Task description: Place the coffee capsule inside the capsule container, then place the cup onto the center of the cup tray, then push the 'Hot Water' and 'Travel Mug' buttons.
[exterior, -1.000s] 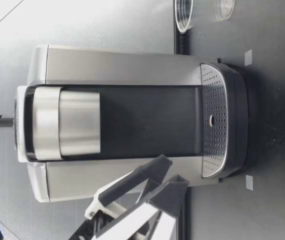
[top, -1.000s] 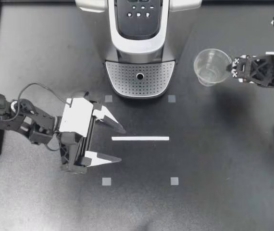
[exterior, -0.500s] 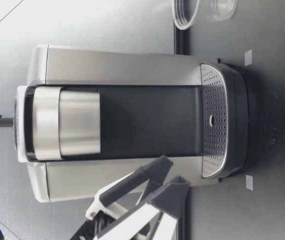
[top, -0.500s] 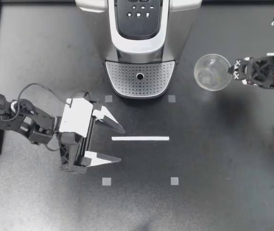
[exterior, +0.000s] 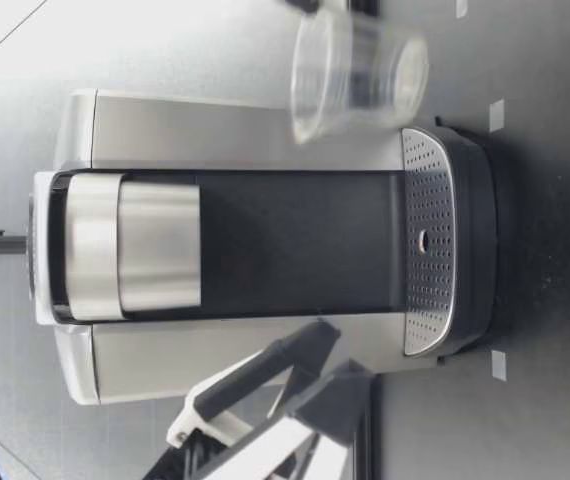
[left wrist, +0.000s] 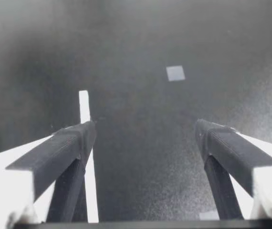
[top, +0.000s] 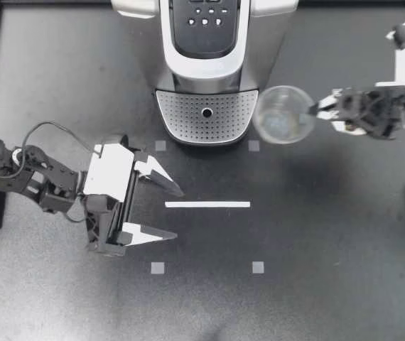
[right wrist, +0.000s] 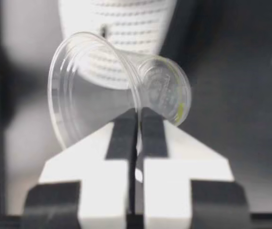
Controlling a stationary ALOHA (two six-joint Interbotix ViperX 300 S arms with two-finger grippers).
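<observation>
A clear plastic cup (top: pixel 283 115) hangs above the table, just right of the coffee machine's perforated cup tray (top: pixel 207 114). My right gripper (top: pixel 315 112) is shut on its wall. In the right wrist view the cup (right wrist: pixel 121 86) has one side pinched between the fingers (right wrist: pixel 151 136), with the tray (right wrist: pixel 121 14) behind it. In the low view the cup (exterior: pixel 355 75) floats beside the machine, above the tray's height. My left gripper (top: pixel 177 213) rests open and holds nothing, in front of the machine to its left. No capsule shows in any view.
The machine's button panel (top: pixel 206 14) is at the back centre. A white tape strip (top: pixel 207 204) and small grey square markers (top: pixel 258 267) lie on the dark table in front of the tray. The left wrist view shows the strip (left wrist: pixel 84 105) under the open fingers.
My right gripper has shut on the cup's wall, lifted it off the table and carried it left toward the tray. My left arm has barely shifted.
</observation>
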